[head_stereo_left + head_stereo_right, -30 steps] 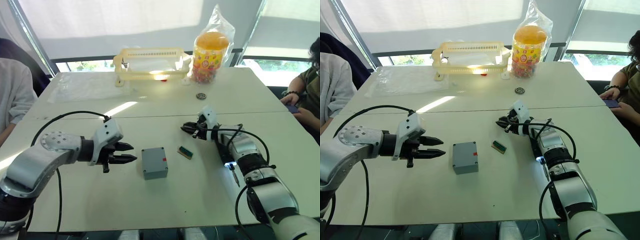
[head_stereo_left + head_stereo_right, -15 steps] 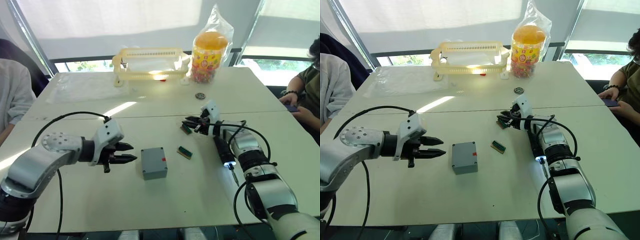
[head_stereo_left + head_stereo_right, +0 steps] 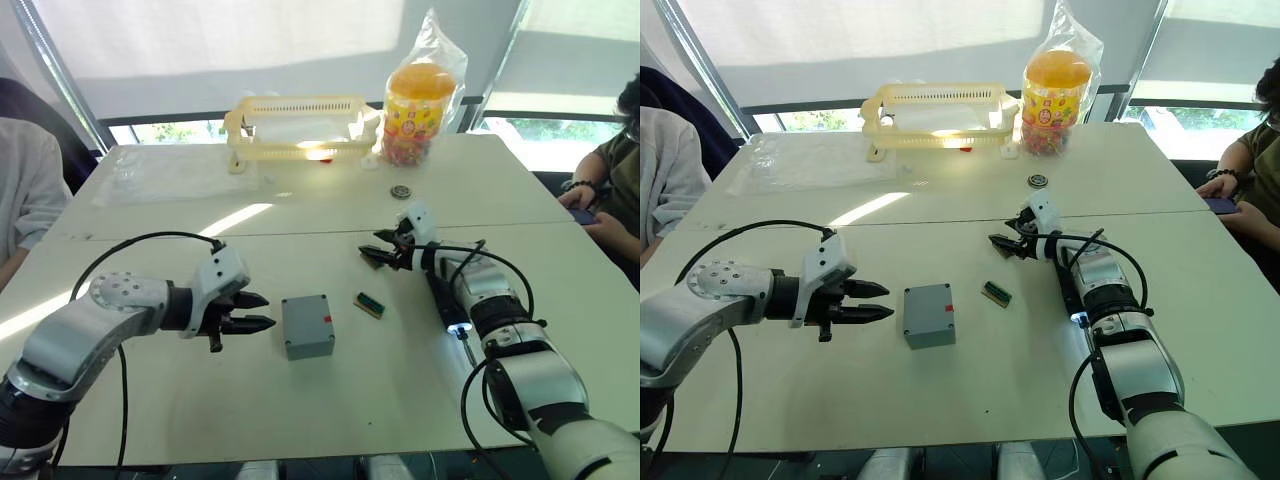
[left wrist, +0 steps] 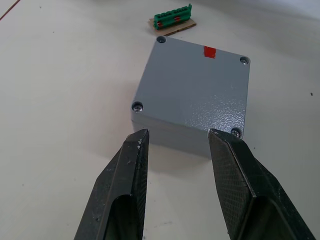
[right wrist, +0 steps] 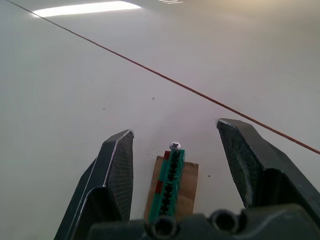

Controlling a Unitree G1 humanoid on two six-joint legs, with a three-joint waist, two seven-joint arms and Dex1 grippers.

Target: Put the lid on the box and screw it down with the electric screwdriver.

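Box (image 4: 192,92) sits just ahead of the left gripper's (image 4: 177,150) parted jaws; right gripper (image 5: 175,150) jaws apart.

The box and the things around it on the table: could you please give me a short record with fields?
box: grey box, lid on, screws in its corners, red mark on top
left gripper: open, pointing at the box, not touching
right gripper: open over a green connector strip
electric screwdriver: lying beside right forearm, tip lit
second green piece: right of box

right hand (image 3: 385,252) | lifted slightly, then lowered | left hand (image 3: 255,312) | edged down
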